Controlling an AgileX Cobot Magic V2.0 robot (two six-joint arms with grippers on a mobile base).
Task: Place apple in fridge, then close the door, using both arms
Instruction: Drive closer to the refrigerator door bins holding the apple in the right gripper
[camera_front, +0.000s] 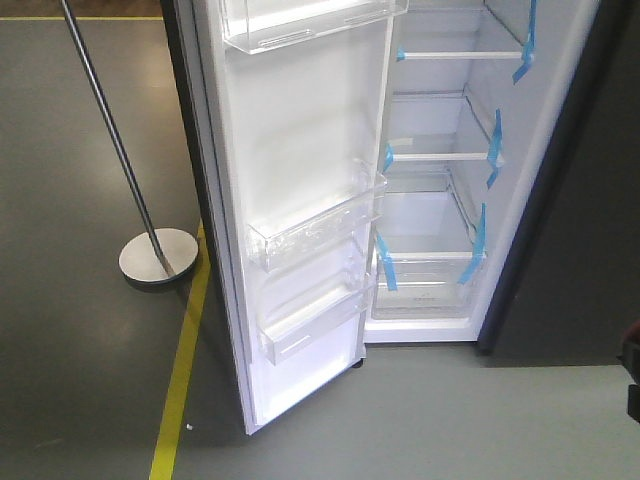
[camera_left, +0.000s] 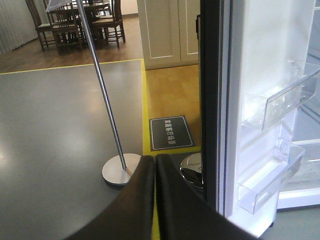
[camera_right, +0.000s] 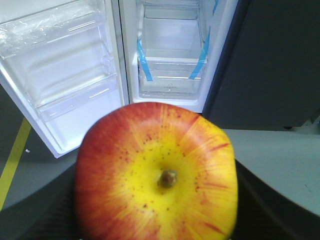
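R tool gripped apple, held short of open fridge for shelf placement; L tool pinched shut, empty, by door outer edge, prob. staged to push it closed.

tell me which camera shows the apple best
The right wrist view: the apple fills the lower frame, stem and yellow patch facing the camera. The front-facing view shows only a sliver of it, and the left wrist view none.

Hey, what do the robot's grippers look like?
The left gripper has two broad, matte-black fingers that curve and taper. The right fingers look equally black, mostly hidden. No cables or markings show.
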